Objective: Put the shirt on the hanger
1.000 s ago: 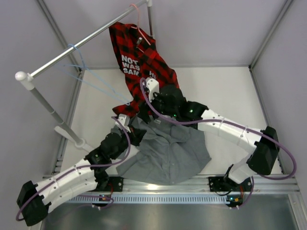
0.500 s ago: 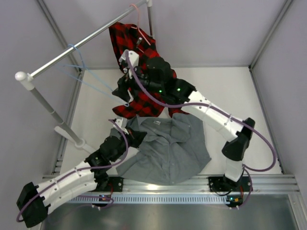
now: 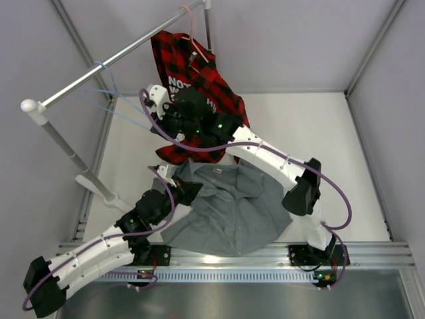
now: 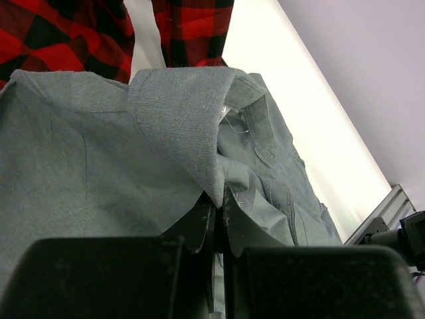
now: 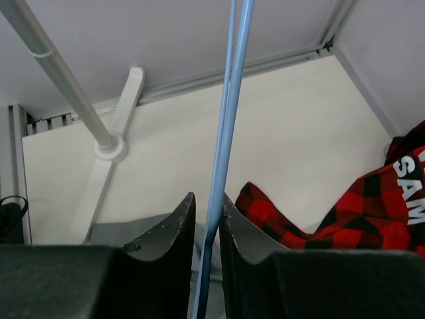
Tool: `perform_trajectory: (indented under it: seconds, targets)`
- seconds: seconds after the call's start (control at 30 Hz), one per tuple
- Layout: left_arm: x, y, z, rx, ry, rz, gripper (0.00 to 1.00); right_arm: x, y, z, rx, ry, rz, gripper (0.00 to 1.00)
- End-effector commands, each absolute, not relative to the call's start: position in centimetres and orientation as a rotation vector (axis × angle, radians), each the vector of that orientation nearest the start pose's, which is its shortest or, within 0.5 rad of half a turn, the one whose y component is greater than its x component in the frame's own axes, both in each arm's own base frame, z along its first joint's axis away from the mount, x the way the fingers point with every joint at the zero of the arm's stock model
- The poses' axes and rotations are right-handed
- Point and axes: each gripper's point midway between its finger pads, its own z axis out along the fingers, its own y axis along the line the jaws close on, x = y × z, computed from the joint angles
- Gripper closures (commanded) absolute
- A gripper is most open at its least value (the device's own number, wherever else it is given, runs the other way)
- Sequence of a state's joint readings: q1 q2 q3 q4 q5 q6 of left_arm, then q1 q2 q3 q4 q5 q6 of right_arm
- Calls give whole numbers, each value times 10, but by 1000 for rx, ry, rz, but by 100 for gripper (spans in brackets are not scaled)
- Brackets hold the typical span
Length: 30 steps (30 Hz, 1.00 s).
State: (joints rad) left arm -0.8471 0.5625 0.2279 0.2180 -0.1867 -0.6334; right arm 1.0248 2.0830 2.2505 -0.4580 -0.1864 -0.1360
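Pinching the collar of the shirt [image 3: 232, 212], the left gripper [image 4: 216, 207] is closed tight on a fold of grey cloth. It sits where it sat a second ago, at the left front of the worktop [image 3: 319, 133]. The shirt lies rumpled on the worktop with its collar end raised toward the back, apart from the hanger [image 5: 226, 133].

The hanger hooks over the rail [image 3: 119, 56] at the left, and its blue frame slants down and rightward. The rail's post [image 3: 66, 149] stands just left of it.

The right gripper [image 5: 207, 199] has changed most. A second ago it was down by the grey collar. Now it has swung up and leftward to the hanger's bar. Its fingers stand close on either side of the bar, with a sliver of gap beside one. Whether they grip it cannot be told.

The right arm crosses the plaid shirt [image 3: 199, 73], hiding that shirt's lower part and the hanger's near corner from above. The plaid shirt hangs on a pink hanger [image 3: 192, 33], just right of the blue one, with its hem close behind the grey collar.
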Motion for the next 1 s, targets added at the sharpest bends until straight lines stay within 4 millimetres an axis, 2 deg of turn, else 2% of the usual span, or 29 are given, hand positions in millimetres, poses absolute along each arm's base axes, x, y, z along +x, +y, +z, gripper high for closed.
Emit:
perform_trajectory:
  seconds: [0.0,0.27,0.4,0.43,0.5,0.6,0.63,0.83,0.97]
  targets:
    - [199,-217,175,55,1755,-961,100,288,532,381,-1125,1423,790,82]
    - [197,-217,174,53,1764,-971,100,297,545,379,-1110,1406,819,82]
    - [196,-215,173,51,1765,-968,100,299,547,380,-1106,1395,821,90]
    - [196,-215,173,51,1766,-967,100,299,546,381,-1105,1394,820,98]
    - [195,-215,172,50,1768,-968,100,300,546,384,-1095,1385,821,100]
    - [195,-214,172,50,1767,-971,100,302,542,396,-1038,1369,820,100]
    - [194,-214,172,46,1769,-973,100,299,538,408,-996,1360,844,100]
    - [192,-214,178,49,1755,-991,100,298,530,441,-879,1306,891,100]
    - [191,-212,178,49,1759,-982,100,297,530,449,-859,1293,908,100]
